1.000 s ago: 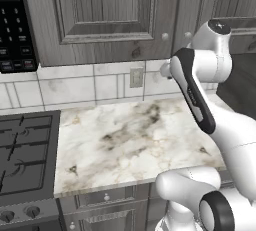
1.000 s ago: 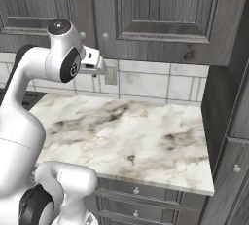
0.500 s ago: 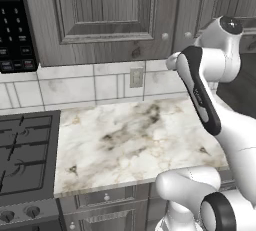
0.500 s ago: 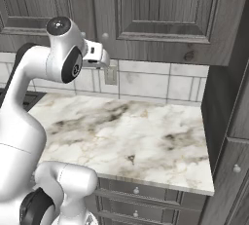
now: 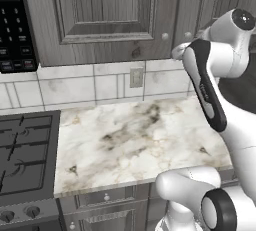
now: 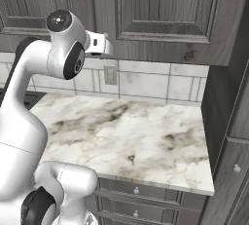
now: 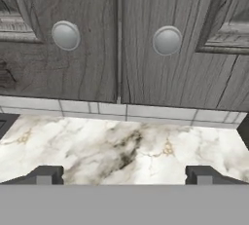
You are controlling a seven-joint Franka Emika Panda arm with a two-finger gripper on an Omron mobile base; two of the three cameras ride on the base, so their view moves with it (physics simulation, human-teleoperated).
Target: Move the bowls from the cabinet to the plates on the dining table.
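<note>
White arm raised, its hand spread wide and empty, facing the cabinet knobs.

Light is even and soft, with no clear single source. The marble worktop is the brightest surface, evenly lit below and ahead of the wide-set jaws, with no hard glare. The cabinet doors straight ahead of the jaws are mid-grey and dimmer, darkening in the panel grooves. The two knobs above the jaws carry a faint soft sheen. A thin shaded band lies under the cabinet's lower edge over the tiles. The arm shows smooth highlights. Edges look slightly soft and pixelled; lines stay straight to the borders, and nothing is out of focus.
</note>
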